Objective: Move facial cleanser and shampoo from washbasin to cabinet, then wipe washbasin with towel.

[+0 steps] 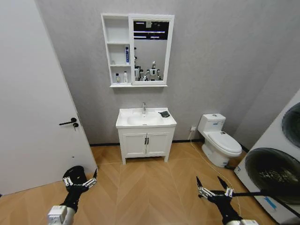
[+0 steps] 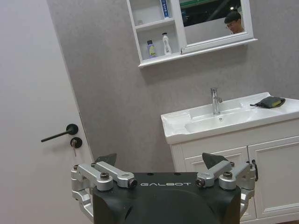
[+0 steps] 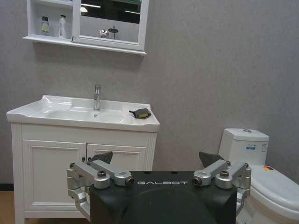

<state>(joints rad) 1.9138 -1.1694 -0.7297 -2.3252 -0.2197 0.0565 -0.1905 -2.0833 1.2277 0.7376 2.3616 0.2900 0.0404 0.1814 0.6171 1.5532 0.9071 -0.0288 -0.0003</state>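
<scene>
The robot stands well back from the washbasin, both arms held low over the wooden floor. The left tool hangs near the grey door with its fingers spread and nothing between them; the right tool hangs on the side of the toilet, fingers likewise spread and empty. On the cabinet, the bottom open shelf carries two small bottles standing side by side, and the middle shelf holds a blue-and-white tube upright against its right wall. Which of these are the facial cleanser and the shampoo cannot be told from here. The basin top itself shows no bottles: only the chrome tap at its back edge and the dark towel lying near its back right corner, apart from the oval bowl. Judging by this layout, the moving part of the task looks finished, with the toiletries already on the shelves. What appears left is the wiping: the towel lies untouched by either tool, and the robot is still far from the basin.
</scene>
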